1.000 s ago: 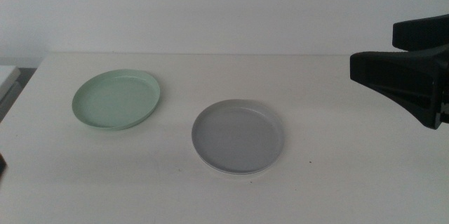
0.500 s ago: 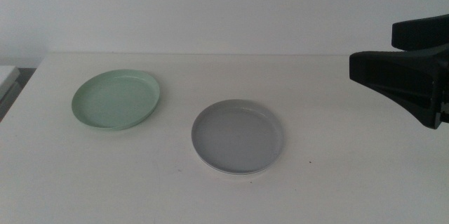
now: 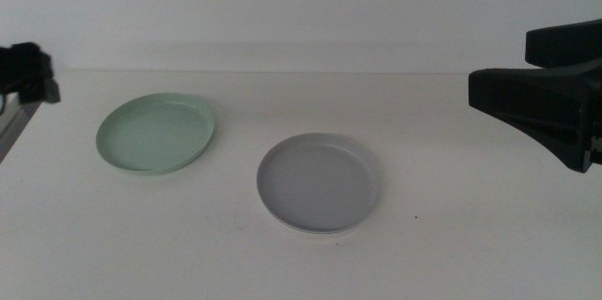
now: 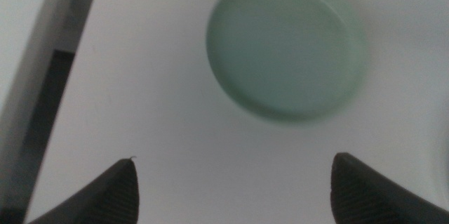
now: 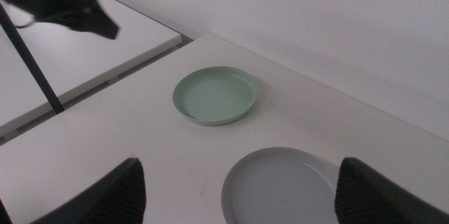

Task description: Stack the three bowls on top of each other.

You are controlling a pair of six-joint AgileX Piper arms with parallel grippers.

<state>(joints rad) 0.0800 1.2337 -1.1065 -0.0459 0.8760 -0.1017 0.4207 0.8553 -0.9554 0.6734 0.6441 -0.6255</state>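
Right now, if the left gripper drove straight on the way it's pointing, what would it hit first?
Probably the mint green bowl: the left gripper, jaws open, looks down with that bowl ahead between them. Bare table lies nearer, so a steep line might meet that first; depth is unclear.

White table (image 3: 470,234) bears mint green bowl (image 3: 156,133) and grey bowl (image 3: 319,183).

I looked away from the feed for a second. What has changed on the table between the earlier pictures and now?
The left gripper has come into the middle view at the upper left; its jaws stand open above the table's left side, short of the mint green bowl, holding nothing. The mint green bowl, the grey bowl resting on the white bowl, and the right gripper at the right edge stayed put.
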